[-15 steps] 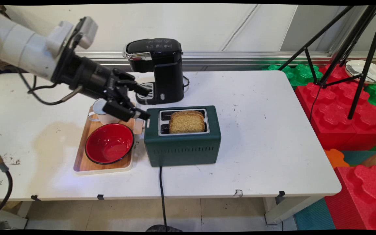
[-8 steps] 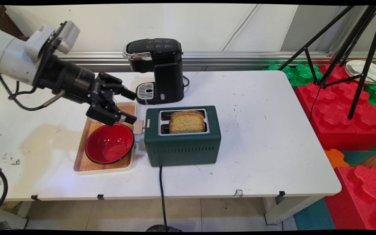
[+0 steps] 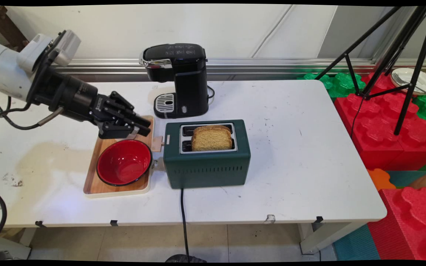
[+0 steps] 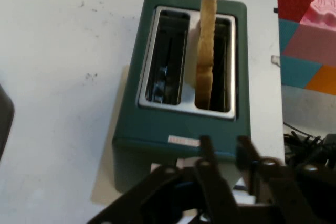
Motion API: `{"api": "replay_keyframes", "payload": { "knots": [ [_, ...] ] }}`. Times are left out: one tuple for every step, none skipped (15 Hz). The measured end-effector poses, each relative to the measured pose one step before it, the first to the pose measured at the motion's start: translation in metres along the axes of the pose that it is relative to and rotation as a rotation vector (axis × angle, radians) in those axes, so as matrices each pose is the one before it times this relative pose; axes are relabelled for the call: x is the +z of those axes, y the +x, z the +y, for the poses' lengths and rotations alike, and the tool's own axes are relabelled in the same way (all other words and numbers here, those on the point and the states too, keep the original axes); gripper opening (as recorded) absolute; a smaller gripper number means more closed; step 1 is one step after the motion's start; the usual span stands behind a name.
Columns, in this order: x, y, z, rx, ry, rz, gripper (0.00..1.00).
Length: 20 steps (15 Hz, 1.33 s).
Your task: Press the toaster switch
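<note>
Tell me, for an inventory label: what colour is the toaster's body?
Dark green toaster, clearest in the main view.

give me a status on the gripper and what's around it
Black two-finger gripper shut, empty, over wooden tray. Red bowl just below. Green toaster ahead, bread slice in its near slot.

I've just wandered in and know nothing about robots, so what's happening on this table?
A white robot arm reaches in from the left, its black two-finger gripper closed and empty, hovering over the back of a wooden tray that holds a red bowl. The gripper points at a dark green two-slot toaster just beside the tray, with one slice of brown bread standing in one slot. A black coffee machine stands behind them.
</note>
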Motion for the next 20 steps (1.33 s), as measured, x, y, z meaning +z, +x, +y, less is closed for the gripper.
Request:
{"api": "replay_keyframes", "payload": {
  "knots": [
    [-0.00004,-0.00256,-0.0004,-0.00411,-0.00004,-0.00775,0.0],
    [0.00032,-0.00266,-0.00061,-0.00417,0.00066,-0.00914,0.0],
    [0.00095,-0.0021,-0.00068,-0.00357,0.00071,-0.00897,0.0],
    [0.00118,-0.00146,-0.00067,-0.00393,0.00117,-0.0064,0.0],
    [0.00083,-0.0008,-0.00051,-0.00244,0.00105,-0.004,0.0],
    [0.00179,-0.00095,-0.00051,-0.00328,0.00012,-0.00641,0.0],
    [0.00116,-0.00057,-0.00034,-0.00189,0.00032,-0.00429,0.0],
    [0.00214,-0.00072,-0.0003,-0.0024,-0.00026,-0.00602,0.0],
    [0.00135,-0.00042,-0.00027,-0.00152,0.00033,-0.00364,0.0],
    [0.00233,-0.00036,-0.00069,-0.00225,0.0024,-0.00469,0.0],
    [0.00186,-0.00023,-0.00066,-0.00209,0.00282,-0.00331,0.0],
    [0.00199,-0.00008,-0.00085,-0.00265,0.00388,-0.00264,0.0],
    [0.00199,0.00003,-0.00086,-0.00252,0.00356,-0.00227,0.0],
    [0.00227,0.00017,-0.00083,-0.00252,0.00259,-0.00197,0.0],
    [0.00223,0.0002,-0.00076,-0.00251,0.0024,-0.00163,0.0],
    [0.00258,0.00026,-0.00074,-0.00244,0.0013,-0.0016,0.0],
    [0.00194,0.00022,-0.00058,-0.00179,0.00129,-0.00109,0.0],
    [0.0032,0.00048,-0.00078,-0.00258,0.00149,-0.00085,0.0],
    [0.00209,0.00038,-0.00053,-0.00145,0.00098,-0.00053,0.0],
    [0.00345,0.00071,-0.00073,-0.00193,0.00069,-0.00057,0.0]
  ]
}}
